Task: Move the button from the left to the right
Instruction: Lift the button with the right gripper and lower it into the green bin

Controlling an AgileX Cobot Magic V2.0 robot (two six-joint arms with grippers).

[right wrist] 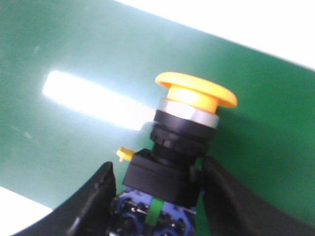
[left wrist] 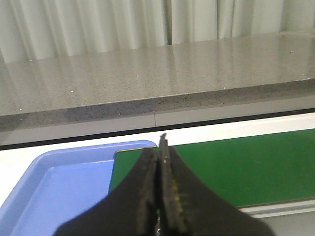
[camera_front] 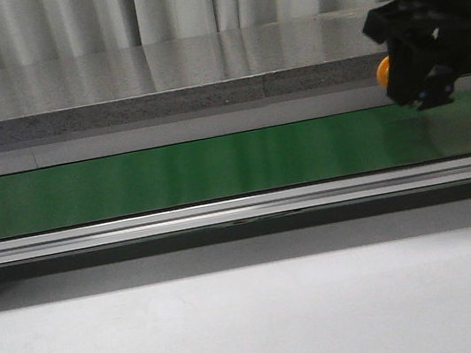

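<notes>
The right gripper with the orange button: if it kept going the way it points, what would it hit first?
Probably the green belt. The right gripper holds the button in its jaws, cap leading towards it; the gap is unclear.

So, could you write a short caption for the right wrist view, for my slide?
Right gripper holding the yellow-capped push-button by its black body, above the green conveyor belt.

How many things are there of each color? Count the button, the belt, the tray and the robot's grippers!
Yellow-orange: 1, the button
Green: 1, the belt
Blue: 1, the tray
Black: 2, the left gripper and the right gripper
Total: 5
</notes>
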